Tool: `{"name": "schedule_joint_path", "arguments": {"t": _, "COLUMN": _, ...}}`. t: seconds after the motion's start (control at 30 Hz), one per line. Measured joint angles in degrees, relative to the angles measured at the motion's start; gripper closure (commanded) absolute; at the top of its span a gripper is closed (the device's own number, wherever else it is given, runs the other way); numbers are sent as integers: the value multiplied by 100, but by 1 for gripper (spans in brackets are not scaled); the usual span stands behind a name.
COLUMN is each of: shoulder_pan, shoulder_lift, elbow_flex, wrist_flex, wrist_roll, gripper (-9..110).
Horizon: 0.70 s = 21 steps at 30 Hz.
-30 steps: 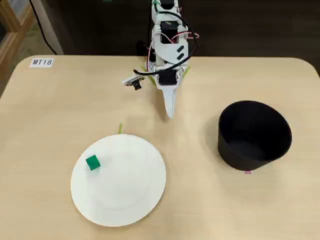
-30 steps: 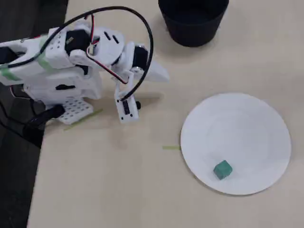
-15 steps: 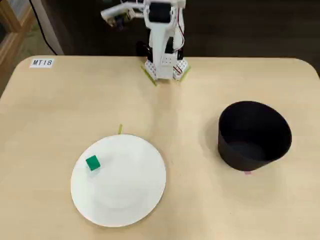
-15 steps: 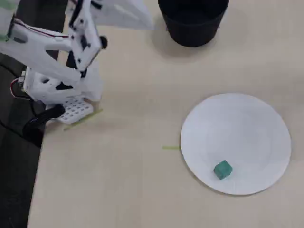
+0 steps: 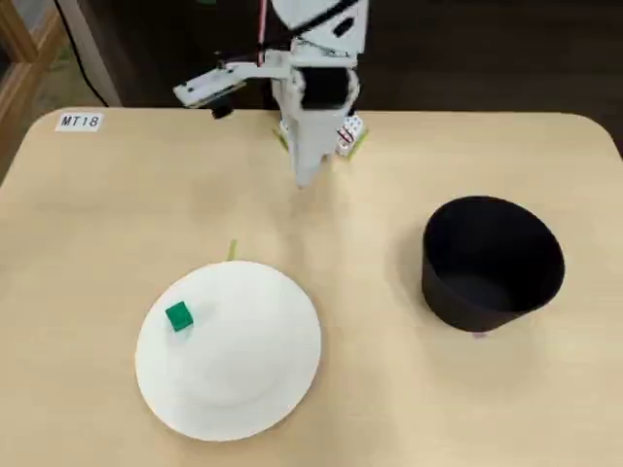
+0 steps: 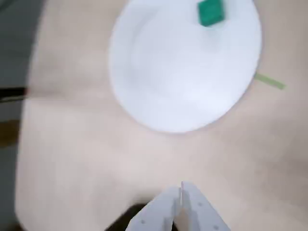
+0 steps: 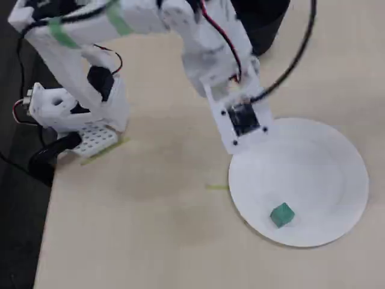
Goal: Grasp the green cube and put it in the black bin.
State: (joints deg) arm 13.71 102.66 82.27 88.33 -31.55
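Green cube (image 5: 178,316) sits at the plate's (image 5: 243,389) nine-o'clock rim. Bin (image 5: 492,263) stands well apart at three o'clock. Gripper (image 6: 182,188) hovers above bare table (image 5: 389,409), jaws together, empty.

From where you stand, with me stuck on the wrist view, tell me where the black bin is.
Observer: The black bin stands on the table apart from the white plate, to the plate's right in a fixed view.
Operator: Report what is inside it.
Observer: It looks empty; the green cube lies on the plate's left part in that view.
Operator: Say how the gripper sits.
Observer: The gripper hangs above bare table short of the plate, its fingers together.
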Motion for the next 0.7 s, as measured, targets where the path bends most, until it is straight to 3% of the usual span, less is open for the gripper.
{"name": "schedule_joint_path", "arguments": {"t": 0.3, "shoulder_pan": 765, "shoulder_lift": -2426, "elbow_flex": -1758, "wrist_flex": 404, "wrist_roll": 352, "gripper": 102}}
{"name": "schedule_joint_path", "arguments": {"t": 0.53, "shoulder_pan": 738, "shoulder_lift": -3322, "elbow_flex": -2953, "wrist_flex": -149, "wrist_roll": 2382, "gripper": 102}}
{"name": "schedule_joint_path", "arguments": {"t": 0.7, "shoulder_pan": 861, "shoulder_lift": -4148, "elbow_flex": -3894, "wrist_flex": 229, "wrist_roll": 3691, "gripper": 102}}
